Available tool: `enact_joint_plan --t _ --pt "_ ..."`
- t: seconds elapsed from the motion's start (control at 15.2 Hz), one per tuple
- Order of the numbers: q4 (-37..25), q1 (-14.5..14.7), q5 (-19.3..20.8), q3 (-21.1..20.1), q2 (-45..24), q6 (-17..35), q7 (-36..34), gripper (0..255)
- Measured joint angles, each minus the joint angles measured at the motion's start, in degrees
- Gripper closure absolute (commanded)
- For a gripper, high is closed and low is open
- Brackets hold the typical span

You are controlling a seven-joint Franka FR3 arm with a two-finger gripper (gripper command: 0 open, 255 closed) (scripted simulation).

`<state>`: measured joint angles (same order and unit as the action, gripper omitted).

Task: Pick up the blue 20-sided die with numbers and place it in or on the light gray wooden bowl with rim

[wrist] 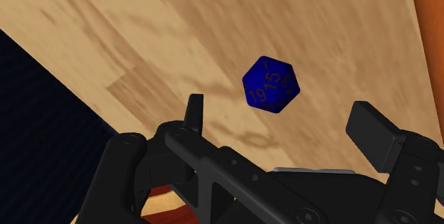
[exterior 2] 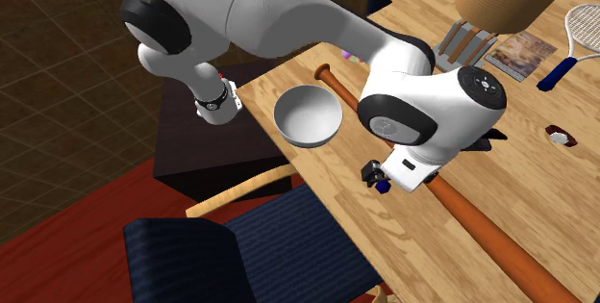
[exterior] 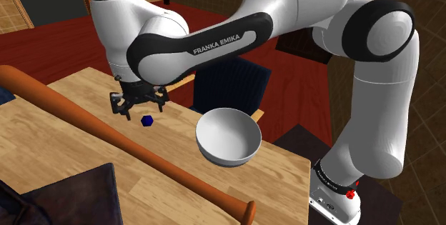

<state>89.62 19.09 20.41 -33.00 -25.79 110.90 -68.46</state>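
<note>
gripper (wrist: 280,112) is open, both fingers spread wide w/ nothing btwn the pads. on the wrist cam i see the blue die (wrist: 269,84) lying on the wood table (wrist: 142,38) just ahead of the fingers, roughly in line w/ the gap, not touched; digits 19 and 15 read on its faces. in the shoulder view the gripper (exterior: 143,108) hovers just over the die (exterior: 147,120), which sits btwn the bat (exterior: 107,131) and the table edge by the dark blue chair (exterior: 232,84). the light gray bowl (exterior: 229,134) is upright, near the die on that view's right, not touching it. in the second exterior view the bowl (exterior 2: 308,116) sits near the bat's knob end.
</note>
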Motion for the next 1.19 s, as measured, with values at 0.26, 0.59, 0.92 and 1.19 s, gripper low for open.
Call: enact_joint_plan --t 0.26,0.59,0.92,1.19 --pt "1.4 0.0 0.9 0.5 -1.3 2.5 -0.5 0" --pt "2.1 0.0 1.1 0.6 -1.5 3.3 -0.7 0" --pt "2.1 0.0 1.1 0.6 -1.5 3.3 -0.7 255" --pt "2.1 0.0 1.1 0.6 -1.5 3.3 -0.7 255"
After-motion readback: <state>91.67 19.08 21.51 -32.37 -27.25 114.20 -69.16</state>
